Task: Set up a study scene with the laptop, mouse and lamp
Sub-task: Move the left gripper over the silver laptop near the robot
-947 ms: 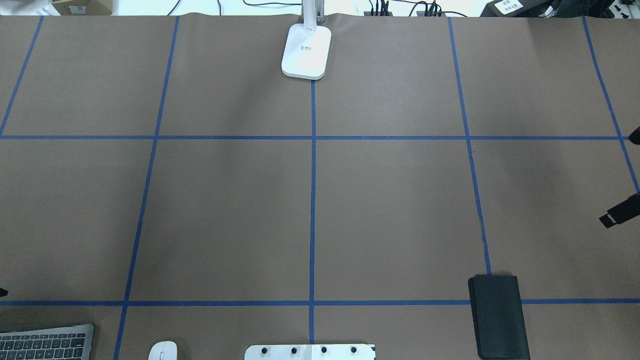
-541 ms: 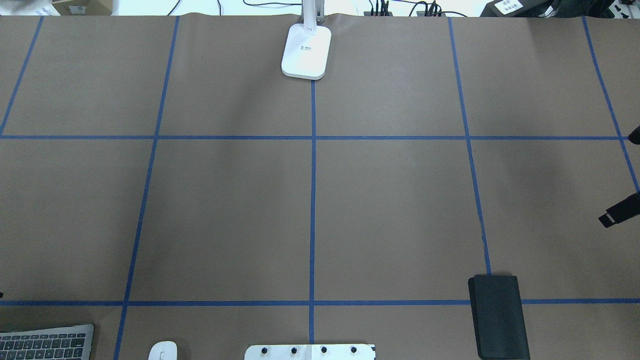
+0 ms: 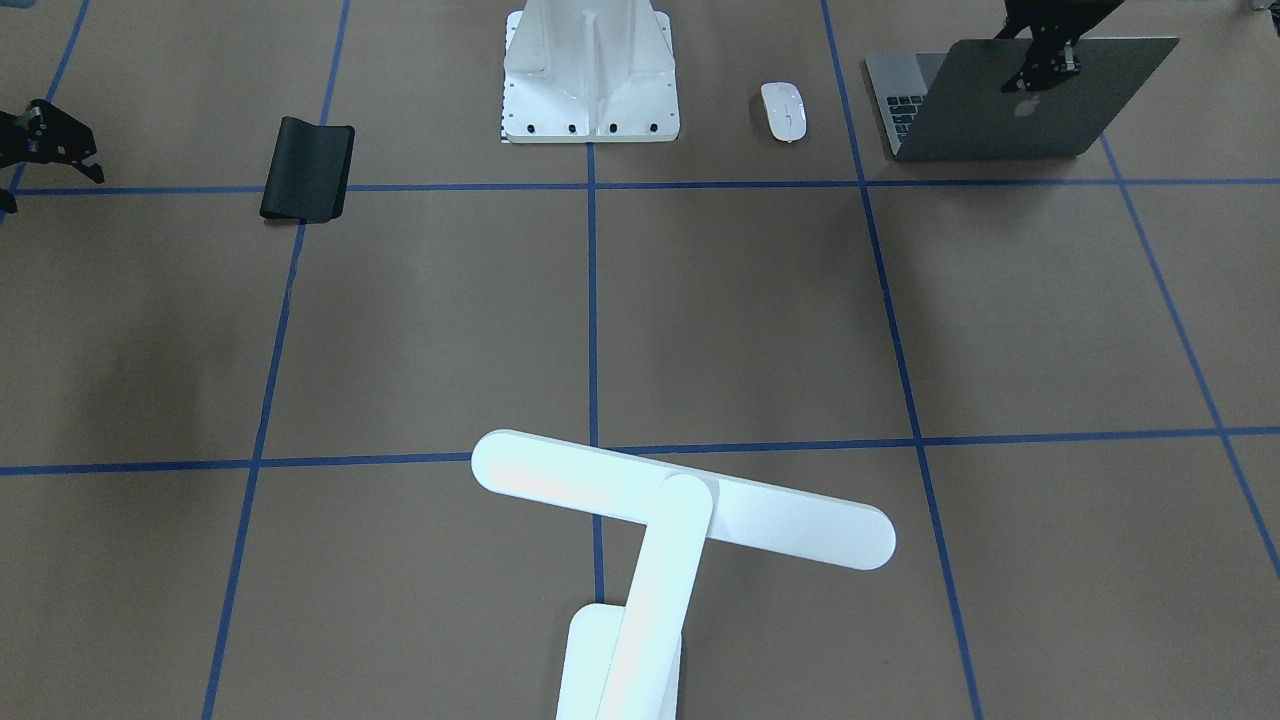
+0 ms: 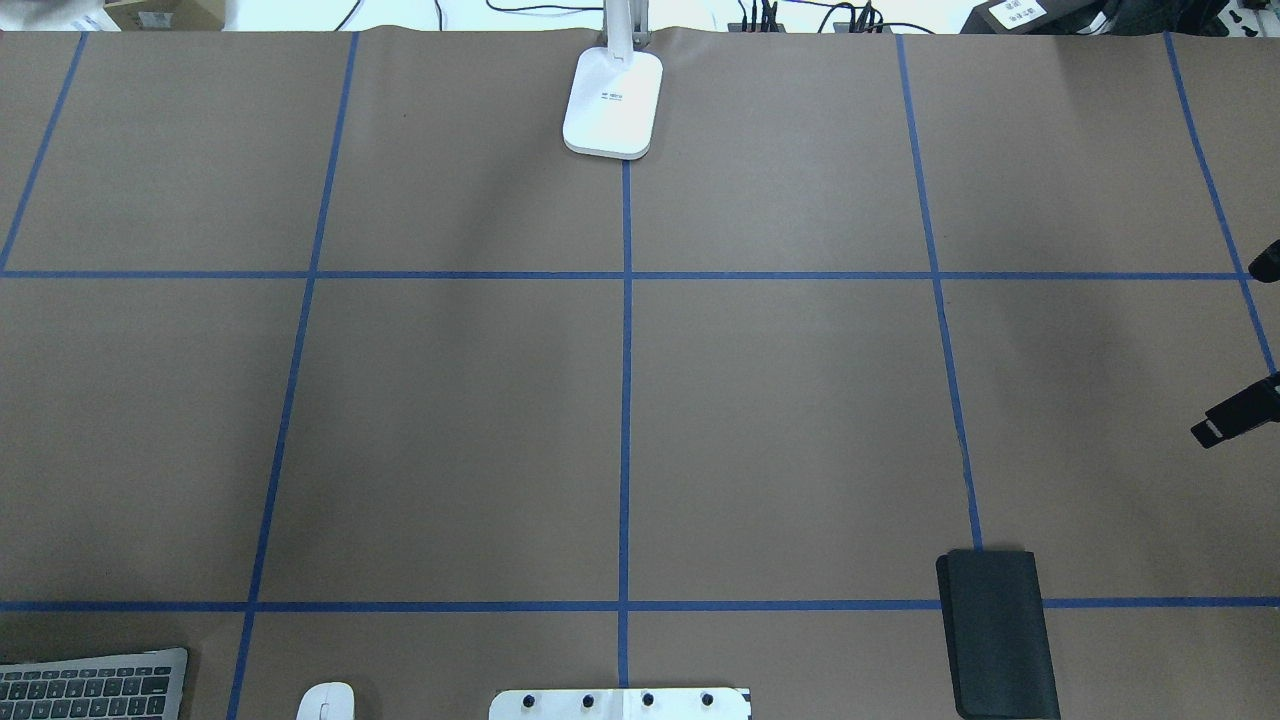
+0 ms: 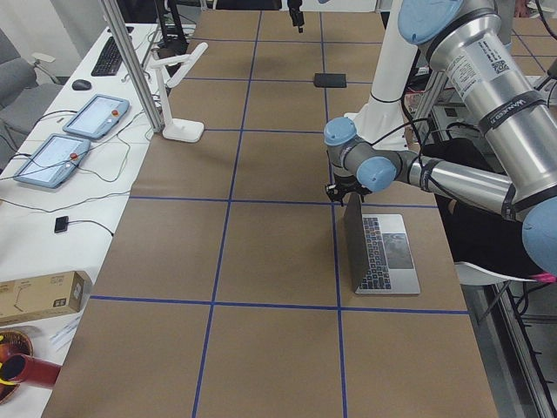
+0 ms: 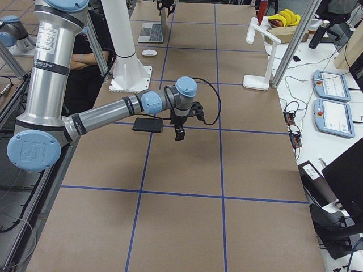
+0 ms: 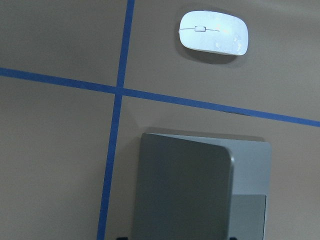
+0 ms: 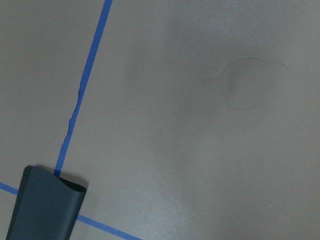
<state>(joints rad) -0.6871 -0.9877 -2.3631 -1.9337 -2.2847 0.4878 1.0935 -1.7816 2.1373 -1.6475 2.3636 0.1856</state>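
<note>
The laptop [image 3: 1000, 130] stands open at the robot's near left, lid nearly upright, logo facing away; its keyboard shows in the overhead view [image 4: 90, 688]. My left gripper [image 3: 1040, 70] is at the lid's top edge. In the left wrist view two dark fingertips [image 7: 123, 237] show apart, over the lid [image 7: 182, 190], nothing between them. The mouse [image 3: 783, 110] lies beside the laptop, untouched. The lamp [image 3: 680, 510] stands at the far middle edge. My right gripper [image 4: 1235, 422] hovers empty over the right side; it is wide open.
A flat black mat [image 4: 998, 635] lies near the front right, also in the right wrist view [image 8: 45, 210]. The white bolted pedestal [image 3: 590, 75] stands between the arms. Blue tape lines grid the brown table. Cables and tablets lie beyond the far edge.
My right gripper has shifted slightly away from the robot. A dark bit of the left arm at the overhead view's left edge has slipped out of view. Laptop, mouse and lamp have not moved.
</note>
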